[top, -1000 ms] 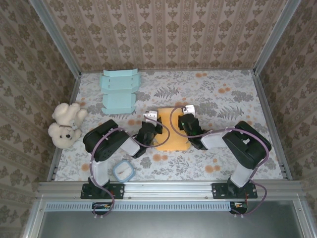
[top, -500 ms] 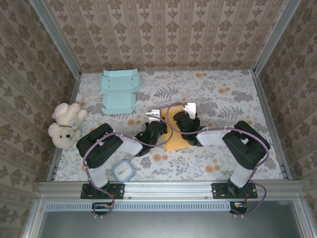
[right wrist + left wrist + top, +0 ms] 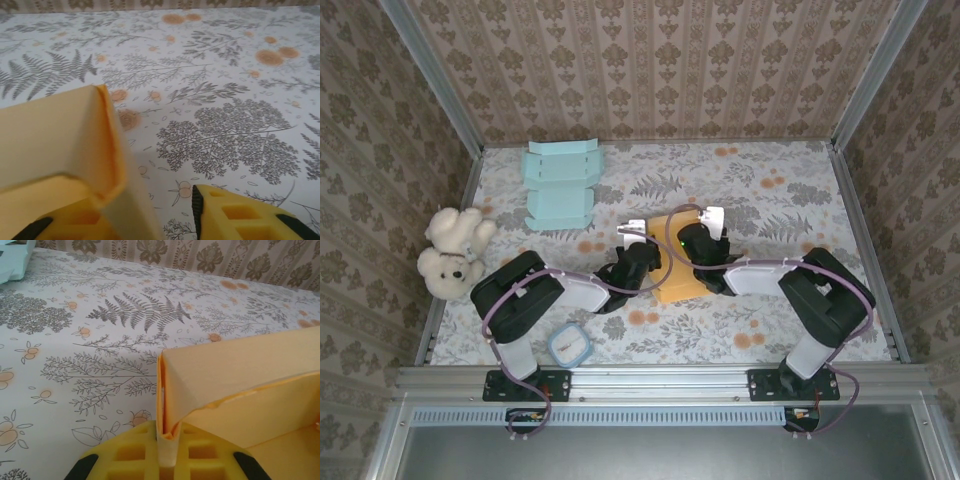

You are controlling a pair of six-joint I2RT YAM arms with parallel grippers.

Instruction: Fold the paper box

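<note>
We'd pinched a box (image 3: 240, 375) wall w/ left gripper (image 3: 167, 452); right gripper (image 3: 145, 220) sat wide astride another. Both had moved to the right, and sides stood up.

From the top camera the paper box (image 3: 676, 288) shows plainly between both wrists, with just its sides covered. In the left wrist shot it runs off the right and bottom of the frame, the left tool (image 3: 167, 460) gets chopped by the bottom edge, and a pale blue box (image 3: 12, 260) is only a sliver in the upper left corner. Over on the right wrist shot, the box wall covers just the tip of the right tool (image 3: 150, 218)'s finger at lower left.
</note>
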